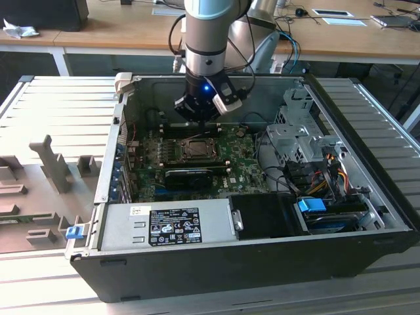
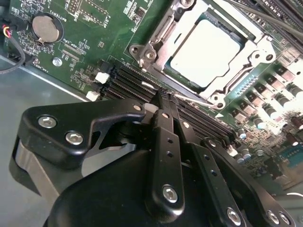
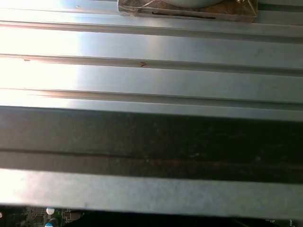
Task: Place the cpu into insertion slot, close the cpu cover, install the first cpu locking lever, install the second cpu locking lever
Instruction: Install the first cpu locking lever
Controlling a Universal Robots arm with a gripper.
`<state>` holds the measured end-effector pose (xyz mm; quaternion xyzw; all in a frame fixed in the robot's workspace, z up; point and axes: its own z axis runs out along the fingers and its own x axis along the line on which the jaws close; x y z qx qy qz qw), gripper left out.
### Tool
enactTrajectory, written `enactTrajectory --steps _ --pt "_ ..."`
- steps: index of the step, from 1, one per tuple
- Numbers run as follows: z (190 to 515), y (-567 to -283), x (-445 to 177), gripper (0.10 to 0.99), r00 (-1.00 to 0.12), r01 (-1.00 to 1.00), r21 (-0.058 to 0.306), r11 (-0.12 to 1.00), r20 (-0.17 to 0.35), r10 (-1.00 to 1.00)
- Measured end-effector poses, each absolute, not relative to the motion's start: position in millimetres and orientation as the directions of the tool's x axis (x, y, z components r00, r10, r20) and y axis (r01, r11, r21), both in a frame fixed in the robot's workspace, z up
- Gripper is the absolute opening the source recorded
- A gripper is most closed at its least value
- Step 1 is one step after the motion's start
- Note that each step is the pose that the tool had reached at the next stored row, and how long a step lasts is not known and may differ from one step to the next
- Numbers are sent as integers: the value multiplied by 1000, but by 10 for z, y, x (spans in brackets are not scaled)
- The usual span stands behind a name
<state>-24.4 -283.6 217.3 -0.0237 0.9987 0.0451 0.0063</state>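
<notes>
Cpu (image 2: 204, 53) seated, 2nd wrist view | gripper (image 2: 163, 97) apparently closed, empty

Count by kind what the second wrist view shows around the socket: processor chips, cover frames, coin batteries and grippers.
cpu: 1
cpu cover: 1
coin battery: 1
gripper: 1
Total: 4
</notes>
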Motion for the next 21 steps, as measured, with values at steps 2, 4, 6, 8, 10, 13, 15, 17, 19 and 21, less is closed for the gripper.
enactTrajectory --steps 2,4,6,8,10,13,15,17,19,21 --pt "2158 -2835 -241 106 -999 -48 90 995 -15 -47" --pt "2132 -2832 -233 106 -999 -48 90 995 -15 -47" --pt "2109 -2830 -217 106 -999 -48 89 995 -15 -47" --pt "2095 -2830 -202 106 -999 -48 89 995 -15 -47" --pt "2090 -2832 -193 106 -999 -48 88 995 -15 -47" --pt "2084 -2835 -189 106 -999 -48 89 995 -15 -47" --pt "2070 -2836 -186 106 -999 -48 89 995 -15 -47" --pt "2050 -2837 -181 106 -999 -48 89 995 -15 -47" --pt "2035 -2838 -179 106 -999 -48 88 995 -14 -47" --pt "2025 -2838 -178 106 -999 -48 88 995 -14 -47"
